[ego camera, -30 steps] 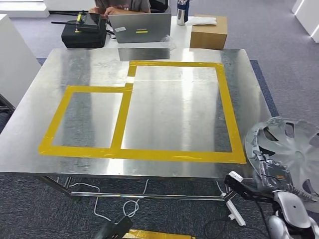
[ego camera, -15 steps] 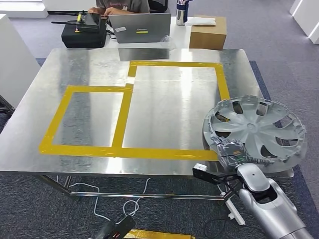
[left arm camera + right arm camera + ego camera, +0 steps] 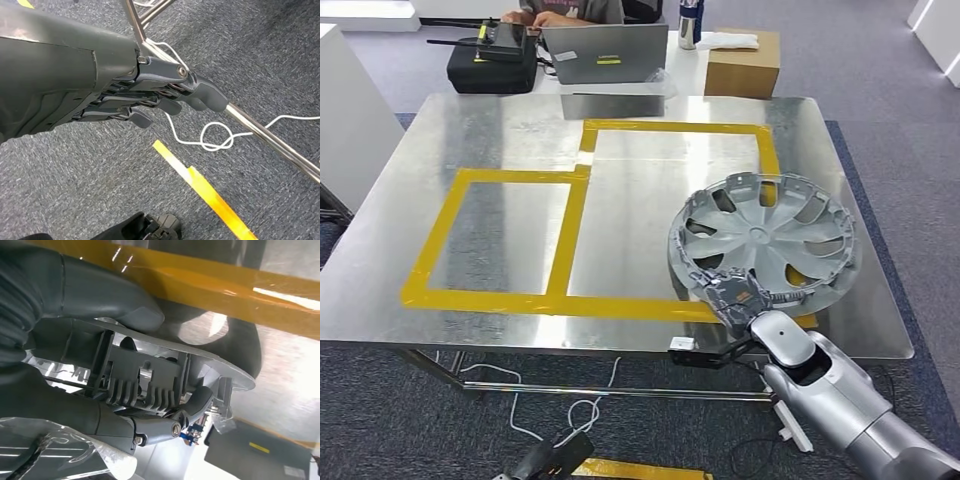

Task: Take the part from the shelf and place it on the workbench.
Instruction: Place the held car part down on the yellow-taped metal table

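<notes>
Silver wheel cover (image 3: 765, 235), 1, right hand (image 3: 737, 297) gripping rim

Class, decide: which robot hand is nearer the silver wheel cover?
Right. The right robot hand grips the wheel cover at its near rim, over the workbench. The left robot hand hangs low above the carpet.

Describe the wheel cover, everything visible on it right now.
The wheel cover is a round silver-grey disc, plastic by its look, with curved spokes fanning from a solid hub, openings between them, and small clips around its rim. It sits tilted over the right part of the steel workbench, above the large yellow tape rectangle, covering that outline's right edge. The right hand grips its near rim. The right wrist view shows ribbed clips on the underside and the thumb pressed on the rim. Whether it touches the surface is unclear.
</notes>
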`<state>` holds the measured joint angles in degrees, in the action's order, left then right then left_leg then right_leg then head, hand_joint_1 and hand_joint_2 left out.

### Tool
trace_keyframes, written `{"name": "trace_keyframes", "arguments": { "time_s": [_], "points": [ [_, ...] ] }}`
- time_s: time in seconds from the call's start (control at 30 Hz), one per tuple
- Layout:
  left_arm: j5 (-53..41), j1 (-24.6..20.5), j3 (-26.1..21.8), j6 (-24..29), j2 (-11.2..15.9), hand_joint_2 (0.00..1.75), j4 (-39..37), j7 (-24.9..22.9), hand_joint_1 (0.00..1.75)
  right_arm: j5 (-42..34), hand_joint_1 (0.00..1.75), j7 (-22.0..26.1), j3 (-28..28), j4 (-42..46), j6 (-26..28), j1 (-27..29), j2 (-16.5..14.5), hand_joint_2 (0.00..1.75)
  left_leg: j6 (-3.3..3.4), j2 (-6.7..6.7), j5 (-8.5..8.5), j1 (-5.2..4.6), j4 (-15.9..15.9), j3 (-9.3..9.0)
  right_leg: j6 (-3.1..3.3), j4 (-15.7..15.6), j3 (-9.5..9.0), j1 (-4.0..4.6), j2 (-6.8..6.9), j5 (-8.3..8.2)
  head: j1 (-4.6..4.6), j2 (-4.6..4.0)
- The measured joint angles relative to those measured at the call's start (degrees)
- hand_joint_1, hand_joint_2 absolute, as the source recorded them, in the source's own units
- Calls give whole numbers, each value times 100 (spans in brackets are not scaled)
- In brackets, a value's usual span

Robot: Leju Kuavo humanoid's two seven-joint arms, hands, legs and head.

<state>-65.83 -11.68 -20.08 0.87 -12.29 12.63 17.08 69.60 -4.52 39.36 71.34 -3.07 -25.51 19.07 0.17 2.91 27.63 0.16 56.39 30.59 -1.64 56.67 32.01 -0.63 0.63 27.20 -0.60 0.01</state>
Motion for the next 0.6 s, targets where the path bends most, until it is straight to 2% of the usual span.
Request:
{"name": "trace_keyframes", "arguments": {
  "time_s": [0.5,0.6],
  "points": [
    [9,0,41,131,5,175,0,-81,0,-11,175,-28,142,2,185,63,151,175,0,-1,0,-1,2,4,0,0,5,-1,2,0,0,-1],
    [3,0,59,185,7,175,0,-140,0,-20,175,41,128,27,373,143,184,175,1,-2,0,-1,2,5,0,0,5,-1,5,0,0,-1]
  ]
}}
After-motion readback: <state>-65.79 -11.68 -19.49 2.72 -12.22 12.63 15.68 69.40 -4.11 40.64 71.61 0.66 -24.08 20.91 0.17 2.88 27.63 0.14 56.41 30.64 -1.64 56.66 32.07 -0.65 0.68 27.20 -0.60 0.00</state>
